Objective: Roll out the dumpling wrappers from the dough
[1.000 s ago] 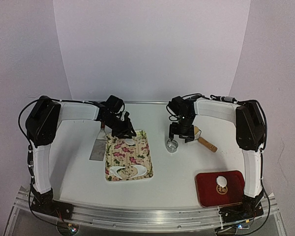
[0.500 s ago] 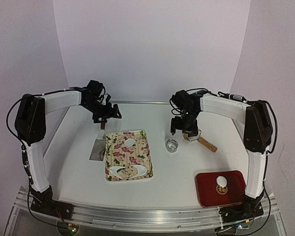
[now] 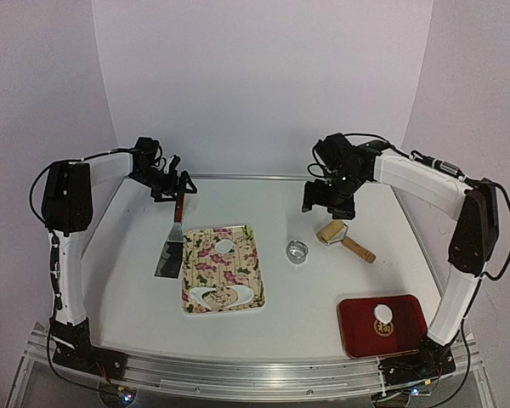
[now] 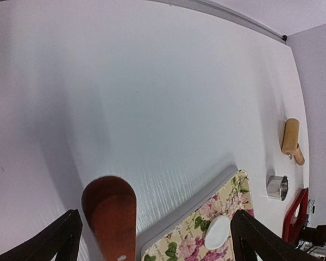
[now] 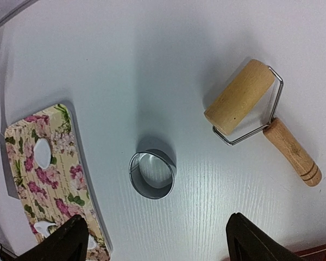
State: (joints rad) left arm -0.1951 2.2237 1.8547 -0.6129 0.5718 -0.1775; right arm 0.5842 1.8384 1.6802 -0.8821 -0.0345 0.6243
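A: Well, where are the dumpling wrappers (image 3: 224, 246) found?
B: One thin, round white disc is seen on the floral tray (image 3: 206, 259); another is laid on the red tray (image 3: 408, 336).
A: How should they be handled?
B: Softness and easy tearing are to be expected, so lifting from under the edge is advised. The left gripper (image 3: 177, 185) and right gripper (image 3: 327, 204) are spread wide, and nothing is grasped.
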